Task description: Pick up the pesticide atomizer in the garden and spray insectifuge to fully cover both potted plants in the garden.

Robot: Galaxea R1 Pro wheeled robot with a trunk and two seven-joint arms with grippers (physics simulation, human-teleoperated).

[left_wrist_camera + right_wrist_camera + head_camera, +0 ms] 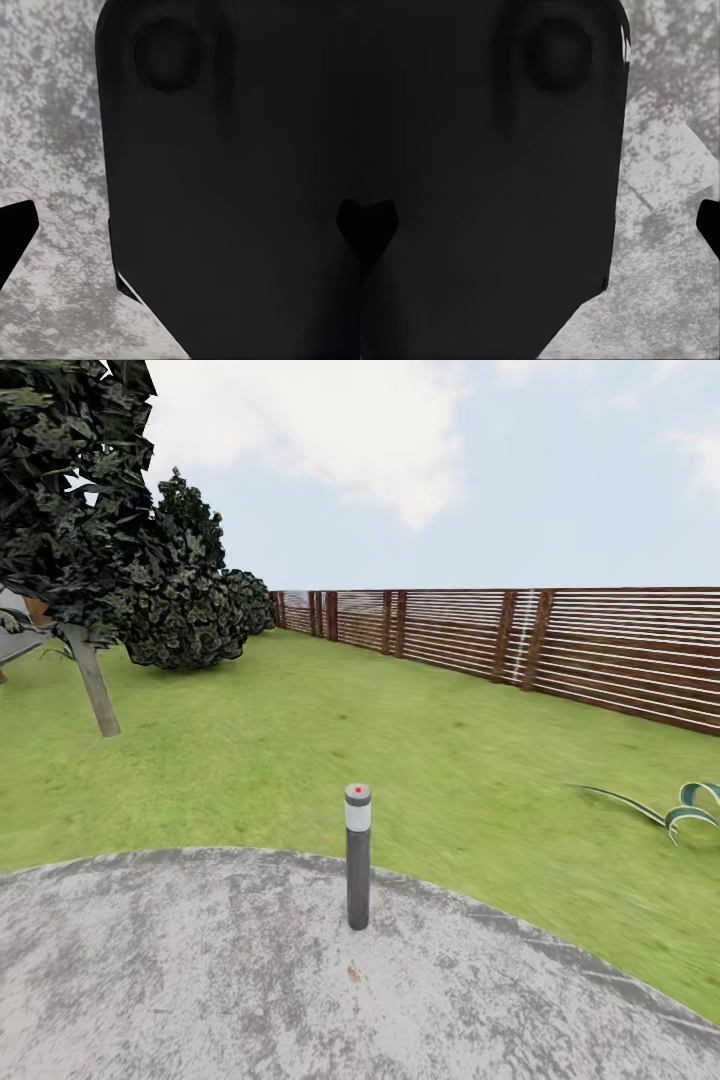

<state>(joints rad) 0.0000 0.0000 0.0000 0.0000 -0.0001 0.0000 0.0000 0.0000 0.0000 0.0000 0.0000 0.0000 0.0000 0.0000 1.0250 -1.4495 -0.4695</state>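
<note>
Head view, left to right. A tree [85,530] and dark bushes [190,610] stand at the far left of the lawn [300,760]. A grey bollard [357,857] with a red dot on its cap rises upright near the far edge of the round paved patio [200,980]; it is a fixture, not the sprayer. A brown slatted fence [520,640] closes the far side and runs off to the right. Striped leaves [680,815] curl in over the grass at the right edge.

The atomizer and the two potted plants lie outside these frames, so their place in the garden cannot be given; the robot appears to be on its way, with the pickup not yet begun.

Handling, as a judgement from the task alone: a small spray bottle is likely light, rigid and smooth-sided, hence apt to slip or tip. A hold across the middle of its body, below the top, should leave the nozzle free.

Wrist views. In each, a dark robot body panel blocks most of the frame, with mottled grey paving beside it. Black finger edges show at the frame sides: left fingers [15,232], right fingers [375,229]. Nothing lies between them, but how far either pincer is parted cannot be told.
</note>
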